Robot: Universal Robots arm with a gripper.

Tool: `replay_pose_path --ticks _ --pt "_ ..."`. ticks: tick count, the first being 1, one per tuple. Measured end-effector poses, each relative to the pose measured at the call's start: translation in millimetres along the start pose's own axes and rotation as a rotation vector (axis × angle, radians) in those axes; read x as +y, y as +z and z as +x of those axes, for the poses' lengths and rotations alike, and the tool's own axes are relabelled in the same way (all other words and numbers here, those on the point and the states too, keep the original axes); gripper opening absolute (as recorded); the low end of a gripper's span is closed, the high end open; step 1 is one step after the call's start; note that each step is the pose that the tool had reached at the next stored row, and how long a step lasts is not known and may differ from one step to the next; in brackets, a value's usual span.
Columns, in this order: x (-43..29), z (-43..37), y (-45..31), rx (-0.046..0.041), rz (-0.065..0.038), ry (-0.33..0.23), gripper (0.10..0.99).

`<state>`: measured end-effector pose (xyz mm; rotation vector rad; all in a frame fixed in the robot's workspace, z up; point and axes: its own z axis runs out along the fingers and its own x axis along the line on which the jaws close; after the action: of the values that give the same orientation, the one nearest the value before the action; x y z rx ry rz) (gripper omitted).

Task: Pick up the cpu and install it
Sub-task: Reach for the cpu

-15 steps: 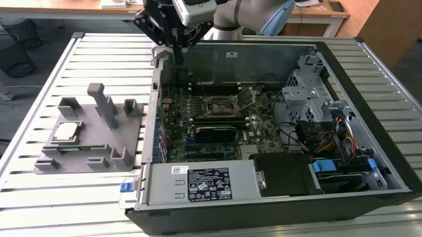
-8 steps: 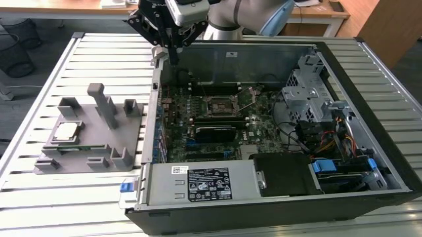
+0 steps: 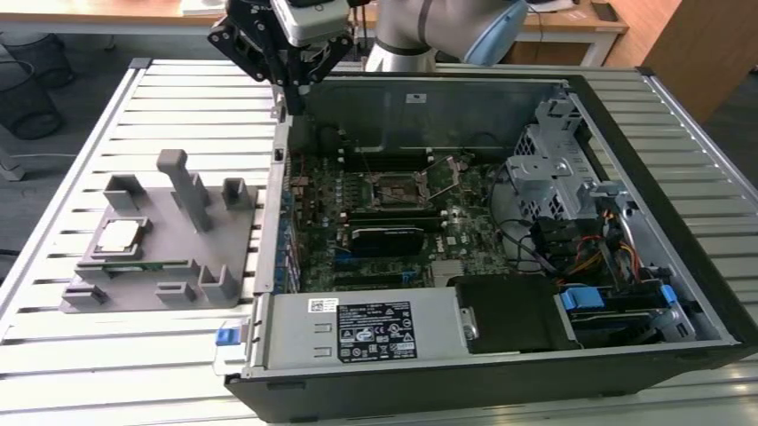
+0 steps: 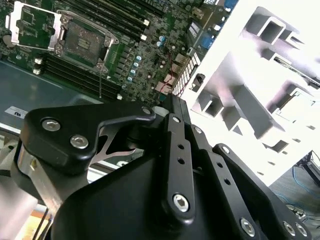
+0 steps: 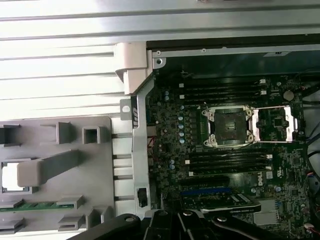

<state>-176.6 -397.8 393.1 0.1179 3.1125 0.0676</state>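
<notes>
The cpu (image 3: 119, 235) is a small silvery square with a pale rim, lying in a pocket of the grey holder (image 3: 177, 284) at the exterior view's left; in the first wrist view the cpu (image 5: 9, 176) is partly behind a holder post. My gripper (image 3: 288, 89) hangs high over the back left corner of the open computer case, well apart from the cpu, its black fingers (image 4: 172, 107) drawn together with nothing between them. The empty black socket (image 3: 397, 186) with its metal frame swung open lies on the motherboard, seen as socket (image 5: 227, 127) and socket (image 4: 82, 42) in both wrist views.
A green memory strip (image 3: 137, 264) lies along the holder in front of the cpu. Upright posts (image 3: 190, 191) rise from the holder. The case wall (image 3: 279, 177) stands between holder and motherboard. A drive cage (image 3: 556, 169) and cables fill the case's right side.
</notes>
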Motion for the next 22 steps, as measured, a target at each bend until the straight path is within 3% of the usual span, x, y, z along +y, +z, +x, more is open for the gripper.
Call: replay_pose_path --ticks 7,22 --pt "-0.1 17.8 -0.4 0.0 0.0 0.0 0.114" --pt "-1.5 43.5 -0.9 0.0 0.0 0.0 0.114"
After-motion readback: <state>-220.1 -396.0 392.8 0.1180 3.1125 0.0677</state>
